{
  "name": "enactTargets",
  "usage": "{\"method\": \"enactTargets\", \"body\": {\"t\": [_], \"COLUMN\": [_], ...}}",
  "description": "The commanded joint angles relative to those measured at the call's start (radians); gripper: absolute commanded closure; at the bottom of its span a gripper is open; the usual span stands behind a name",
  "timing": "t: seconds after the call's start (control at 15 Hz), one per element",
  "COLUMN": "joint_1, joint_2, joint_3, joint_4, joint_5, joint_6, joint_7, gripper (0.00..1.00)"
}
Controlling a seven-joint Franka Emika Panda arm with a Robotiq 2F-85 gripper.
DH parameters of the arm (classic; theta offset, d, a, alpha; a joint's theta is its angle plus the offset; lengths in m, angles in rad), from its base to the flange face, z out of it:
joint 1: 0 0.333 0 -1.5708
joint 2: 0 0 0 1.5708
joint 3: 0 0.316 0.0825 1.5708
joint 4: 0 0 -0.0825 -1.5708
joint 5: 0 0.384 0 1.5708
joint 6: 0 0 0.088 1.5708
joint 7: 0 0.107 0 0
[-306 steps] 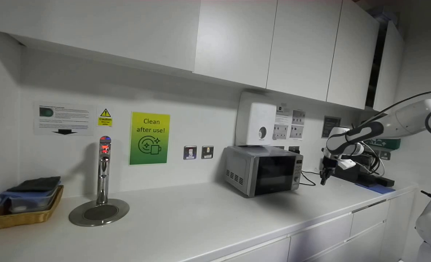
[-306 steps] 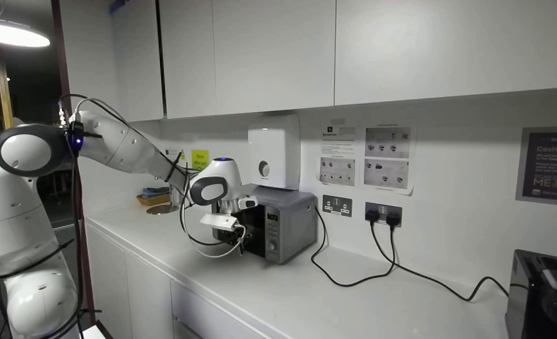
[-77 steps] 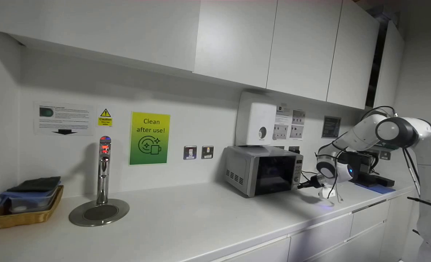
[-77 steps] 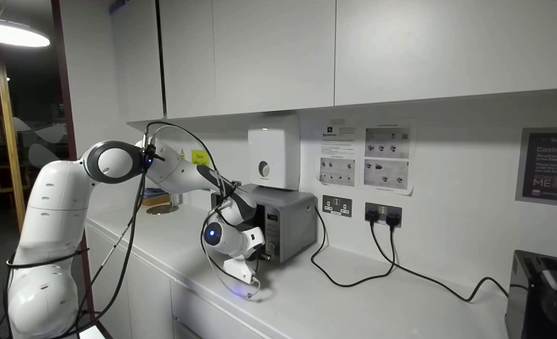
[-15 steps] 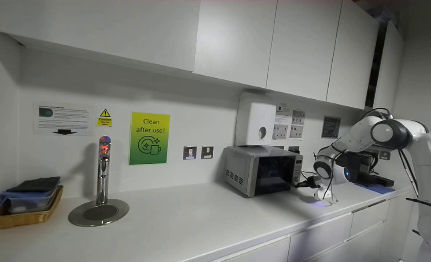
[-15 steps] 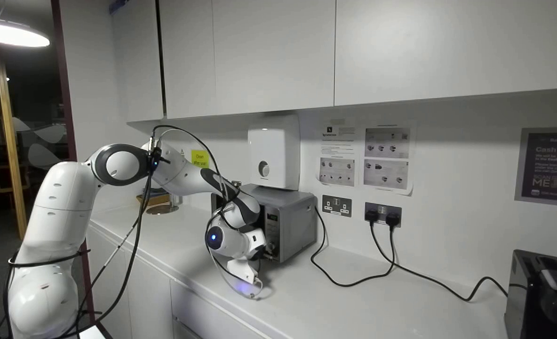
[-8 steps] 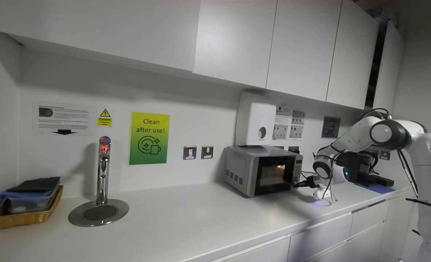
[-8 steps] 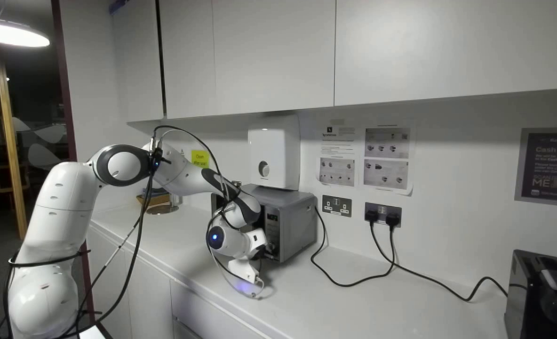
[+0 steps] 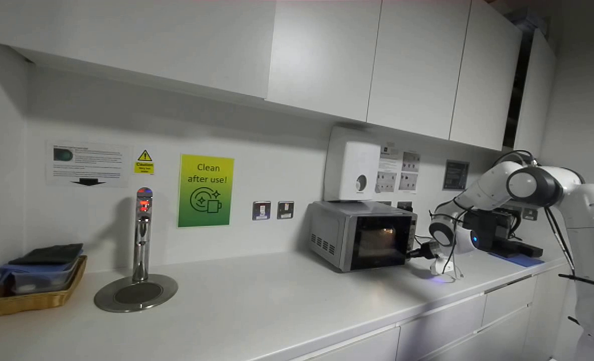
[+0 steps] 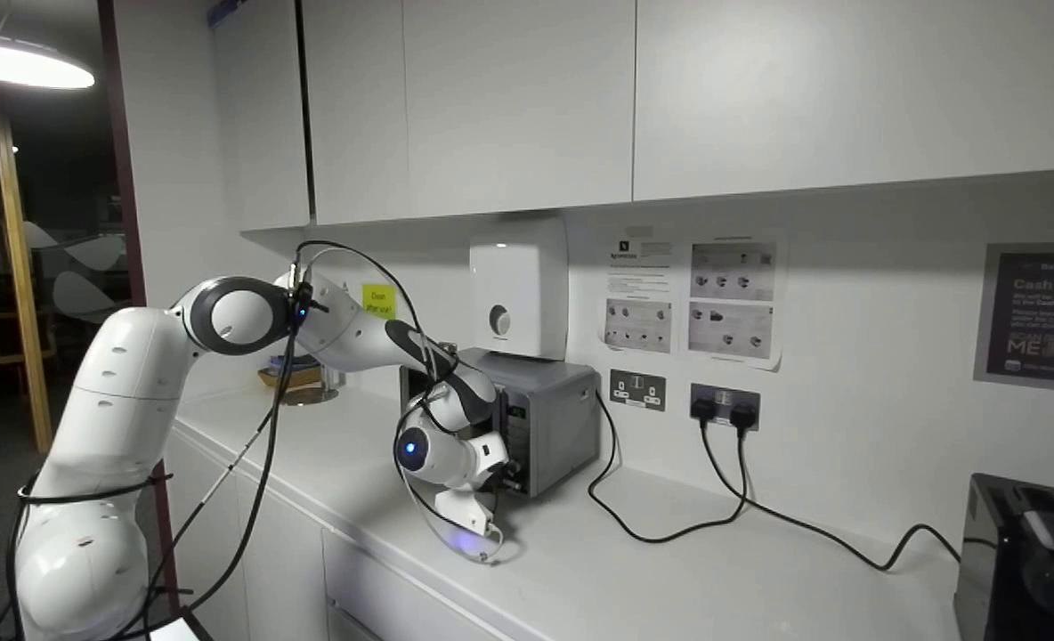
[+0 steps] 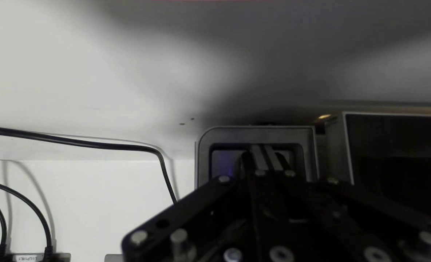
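Observation:
A silver-grey microwave (image 9: 332, 228) stands on the counter; it also shows in an exterior view (image 10: 554, 414). Its dark-windowed door (image 9: 372, 253) is slightly ajar, with a warm light glowing inside. In the wrist view, which is upside down, the door (image 11: 397, 145) stands out from the control panel. My black gripper (image 11: 265, 154) is shut and empty. Its fingertips are at the large rectangular button (image 11: 224, 163) low on the panel and appear to touch it. In an exterior view the gripper (image 9: 411, 254) reaches the panel just beside the door's free edge.
A white dispenser (image 9: 352, 170) is above the microwave. Black cables (image 10: 669, 537) lie on the counter (image 10: 652, 588) towards a dark machine (image 10: 1025, 552). A tap (image 9: 142, 240) and a wicker basket (image 9: 41, 301) stand further along. Wall cabinets (image 9: 322, 55) hang overhead.
My arm came down to the microwave's panel and pressed slightly forward. The microwave was dark and closed a second ago; its light came on and its door has swung slightly open.

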Motion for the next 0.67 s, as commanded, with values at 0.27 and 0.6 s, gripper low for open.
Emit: {"method": "enactTargets", "body": {"t": [0.27, 0.6], "joint_1": [-0.009, -0.005], "joint_2": [0.006, -0.012], "joint_3": [0.012, 0.005], "joint_4": [0.066, 0.052], "joint_5": [-0.102, -0.175], "joint_6": [-0.012, 0.01], "joint_7": [0.041, 0.06], "gripper": [1.0, 1.0]}}
